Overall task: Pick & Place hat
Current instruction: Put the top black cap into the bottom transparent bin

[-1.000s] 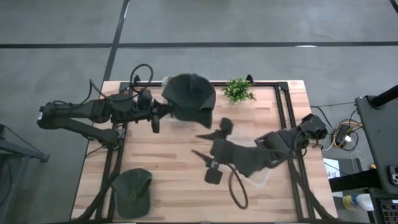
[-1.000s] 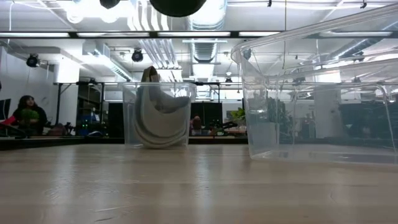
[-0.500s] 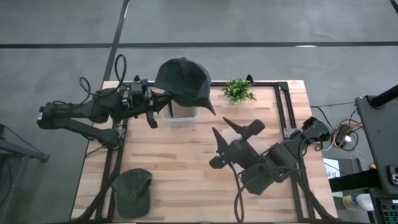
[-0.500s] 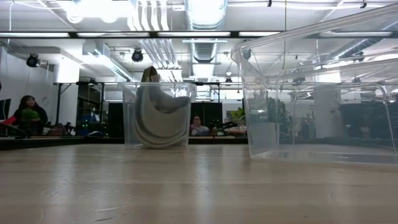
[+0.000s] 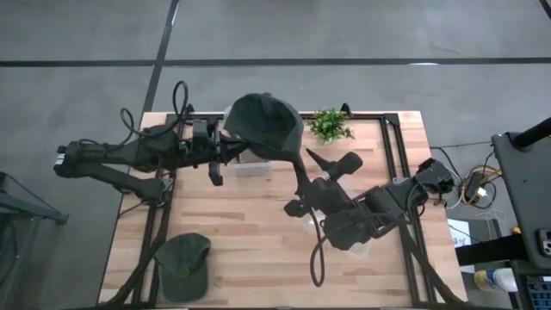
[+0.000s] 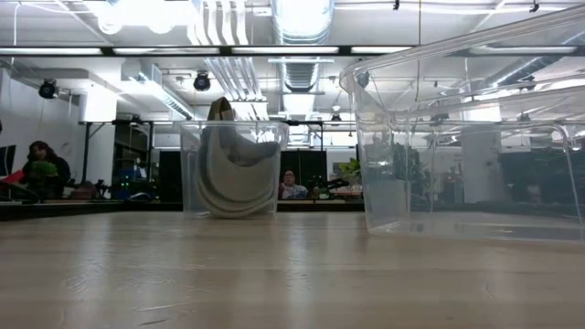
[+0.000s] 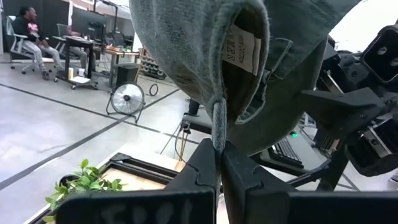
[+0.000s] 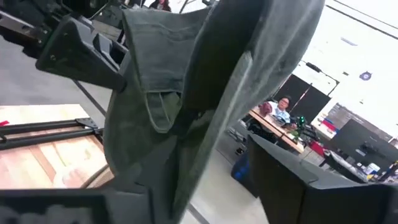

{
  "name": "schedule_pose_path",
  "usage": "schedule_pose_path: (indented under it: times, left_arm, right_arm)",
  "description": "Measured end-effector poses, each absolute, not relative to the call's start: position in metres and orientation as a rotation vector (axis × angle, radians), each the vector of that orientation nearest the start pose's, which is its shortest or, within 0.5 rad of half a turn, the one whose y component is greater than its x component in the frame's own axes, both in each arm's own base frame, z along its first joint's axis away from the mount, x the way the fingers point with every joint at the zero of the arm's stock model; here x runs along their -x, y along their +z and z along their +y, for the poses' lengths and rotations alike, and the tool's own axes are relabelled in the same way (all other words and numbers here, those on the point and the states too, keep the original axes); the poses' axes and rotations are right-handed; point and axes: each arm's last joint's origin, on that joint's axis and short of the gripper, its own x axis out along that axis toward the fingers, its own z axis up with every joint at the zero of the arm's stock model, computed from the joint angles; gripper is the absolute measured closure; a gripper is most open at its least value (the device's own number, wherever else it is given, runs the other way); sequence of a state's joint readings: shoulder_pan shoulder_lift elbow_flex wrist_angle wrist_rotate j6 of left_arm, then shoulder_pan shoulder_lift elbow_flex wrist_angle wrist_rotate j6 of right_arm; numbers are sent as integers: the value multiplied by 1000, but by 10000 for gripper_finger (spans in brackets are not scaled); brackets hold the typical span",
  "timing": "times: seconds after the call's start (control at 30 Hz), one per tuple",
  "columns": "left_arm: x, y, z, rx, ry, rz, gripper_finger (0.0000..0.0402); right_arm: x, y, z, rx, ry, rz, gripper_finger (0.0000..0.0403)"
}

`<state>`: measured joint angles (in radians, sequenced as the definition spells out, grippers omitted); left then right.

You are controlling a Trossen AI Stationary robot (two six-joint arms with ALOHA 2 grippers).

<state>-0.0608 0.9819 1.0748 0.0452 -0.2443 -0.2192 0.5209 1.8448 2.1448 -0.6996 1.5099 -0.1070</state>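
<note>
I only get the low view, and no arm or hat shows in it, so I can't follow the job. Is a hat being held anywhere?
Observer: Yes. The left end effector is shut on the rim of a dark green fabric cap, held up above the table.
Operator: And the right arm?
Observer: The right end effector is open, close beside that cap's visor. I cannot tell whether it touches.
Operator: Any other hats?
Observer: A second dark green cap lies on the wooden table, at the lower left corner in the high view.
</note>
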Motion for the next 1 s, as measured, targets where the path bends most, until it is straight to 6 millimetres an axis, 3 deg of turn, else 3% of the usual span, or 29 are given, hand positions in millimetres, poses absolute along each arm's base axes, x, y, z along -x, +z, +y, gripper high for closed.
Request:
schedule_pose_path:
  times: [0.27,0.5,0.73,1.0]
  left_arm:
    - [-208,418,-6,240,168,-154,399]
    - [-208,417,-6,247,162,-143,370]
    - [-208,412,-6,190,174,-82,301]
    - [-208,397,-6,171,195,69,261]
  right_arm:
    - [-339,464,153,406,-900,267,378]
    - [-337,467,152,413,-888,272,391]
    - [-331,474,148,429,-878,277,392]
    - [-306,512,134,388,-894,232,393]
